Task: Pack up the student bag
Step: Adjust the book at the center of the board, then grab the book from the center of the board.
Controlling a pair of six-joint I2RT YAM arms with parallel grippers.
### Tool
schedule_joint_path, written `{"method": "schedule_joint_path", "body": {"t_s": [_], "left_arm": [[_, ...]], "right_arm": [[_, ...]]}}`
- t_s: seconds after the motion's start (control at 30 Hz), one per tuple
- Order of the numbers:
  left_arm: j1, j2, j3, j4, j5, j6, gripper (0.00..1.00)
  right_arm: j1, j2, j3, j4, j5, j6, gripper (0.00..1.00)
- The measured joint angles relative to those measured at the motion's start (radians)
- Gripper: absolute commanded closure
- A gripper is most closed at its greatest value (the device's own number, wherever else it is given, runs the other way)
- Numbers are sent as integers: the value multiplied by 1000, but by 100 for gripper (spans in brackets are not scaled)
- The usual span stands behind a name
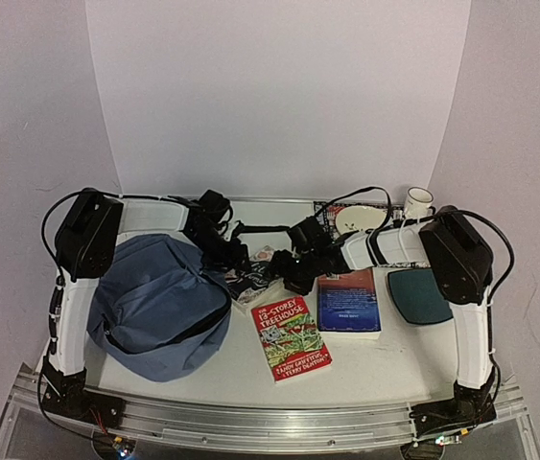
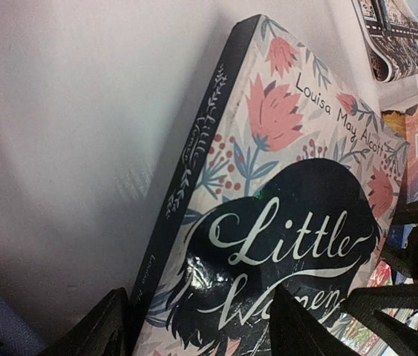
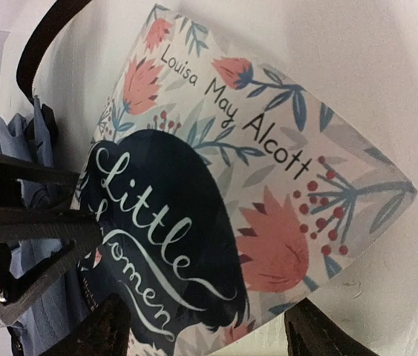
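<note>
The student bag (image 1: 159,307), slate-blue with a dark zipper line, lies slumped at the left of the table; its fabric shows in the right wrist view (image 3: 1,144). A "Little Women" book (image 1: 255,275) lies between my two grippers, beside the bag's right edge. My left gripper (image 1: 234,257) is open; in its wrist view (image 2: 197,315) one finger stands beside the spine and the other over the cover (image 2: 268,222). My right gripper (image 1: 291,270) is open, and its fingers (image 3: 105,330) straddle the book's lower edge (image 3: 216,185).
A red "Treehouse" book (image 1: 291,337) and a blue book (image 1: 349,302) lie at centre. A dark teal flat case (image 1: 419,294) lies at right. A white cup (image 1: 419,201) and a patterned round item (image 1: 356,218) stand at the back. A black bag strap (image 3: 45,37) loops nearby.
</note>
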Motion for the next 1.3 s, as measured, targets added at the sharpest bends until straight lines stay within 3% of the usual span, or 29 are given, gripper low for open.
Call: {"method": "schedule_joint_path", "body": {"t_s": [0.47,0.7,0.87,1.3], "left_arm": [[-41,-119,-144,87,95,-194,35],[-85,-223,-192,143,47,-238,34],[-79,-228,-220,155,5,-245,34],[-81,-149,-225,160,0,-245,37]], "right_arm": [[-84,48,91,-29,-9,-71,32],[-81,16,19,-14,-25,-95,29],[-78,-48,-83,-27,-42,-101,30],[-78,-45,-108,37,-141,-60,35]]}}
